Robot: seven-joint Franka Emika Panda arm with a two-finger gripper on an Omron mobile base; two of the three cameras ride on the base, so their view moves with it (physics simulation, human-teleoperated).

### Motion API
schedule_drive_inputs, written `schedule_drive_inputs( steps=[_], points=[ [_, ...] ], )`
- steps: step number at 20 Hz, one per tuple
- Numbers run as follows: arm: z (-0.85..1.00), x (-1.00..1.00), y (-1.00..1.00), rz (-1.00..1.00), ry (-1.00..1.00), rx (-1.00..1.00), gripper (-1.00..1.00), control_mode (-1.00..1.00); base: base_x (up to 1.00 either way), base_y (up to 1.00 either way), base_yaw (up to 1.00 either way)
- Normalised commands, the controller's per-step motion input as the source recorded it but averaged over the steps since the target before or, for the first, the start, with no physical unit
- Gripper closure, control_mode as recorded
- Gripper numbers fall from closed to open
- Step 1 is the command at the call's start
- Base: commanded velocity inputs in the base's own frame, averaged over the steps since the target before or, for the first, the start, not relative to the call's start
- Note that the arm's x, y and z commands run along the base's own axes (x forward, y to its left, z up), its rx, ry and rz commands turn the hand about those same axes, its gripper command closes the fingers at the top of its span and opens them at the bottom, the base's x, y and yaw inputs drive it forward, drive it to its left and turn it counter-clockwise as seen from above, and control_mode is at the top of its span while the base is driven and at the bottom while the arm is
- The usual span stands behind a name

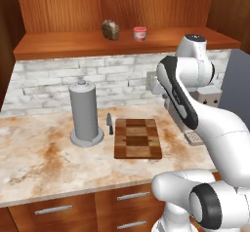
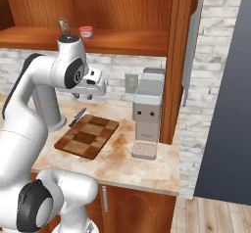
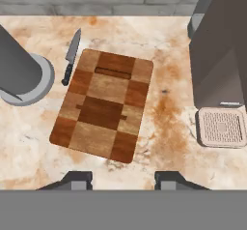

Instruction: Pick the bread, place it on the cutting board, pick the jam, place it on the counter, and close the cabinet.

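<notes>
The bread (image 1: 111,29) (image 2: 63,25) is a dark mottled chunk on the shelf of the open cabinet (image 1: 122,7), and the red jam (image 1: 139,33) (image 2: 86,32) stands just right of it. Below, the checkered cutting board (image 1: 137,138) (image 2: 87,136) (image 3: 103,110) lies bare on the counter (image 1: 44,158) (image 3: 164,103). My gripper (image 3: 123,178) hangs above the counter near the board's front edge and looks straight down. It is open, with nothing between its fingertips. In the right base view the cabinet door (image 2: 171,56) stands swung out, seen edge-on.
A tall grey cylinder on a round base (image 1: 84,111) (image 3: 19,72) stands left of the board. A black-handled knife (image 1: 110,124) (image 3: 71,55) lies between them. A grey coffee machine (image 2: 148,109) (image 3: 222,55) with a drip tray (image 3: 222,126) stands to the board's right.
</notes>
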Motion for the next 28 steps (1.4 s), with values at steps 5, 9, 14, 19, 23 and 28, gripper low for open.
schedule_drive_inputs(
  steps=[5, 9, 14, 19, 23, 28],
  points=[
    [0.03, -0.01, 0.0, 0.01, -0.08, 0.0, -1.0, -1.0, 0.0, 0.0, 0.0],
    [0.12, -0.09, 0.0, 0.04, -0.21, 0.0, -1.0, -1.0, 0.0, 0.0, 0.0],
    [0.08, -0.15, 0.02, 0.05, -0.23, 0.0, -1.0, -1.0, 0.0, 0.0, 0.0],
    [0.04, -0.01, 0.23, 0.03, -0.15, 0.0, -1.0, -1.0, 0.0, 0.0, 0.0],
    [0.06, 0.0, 0.33, 0.01, -0.09, 0.0, -1.0, -1.0, 0.0, 0.0, 0.0],
    [0.29, 0.0, 0.17, 0.0, -0.06, 0.0, -1.0, -1.0, 0.0, 0.0, 0.0]
  ],
)
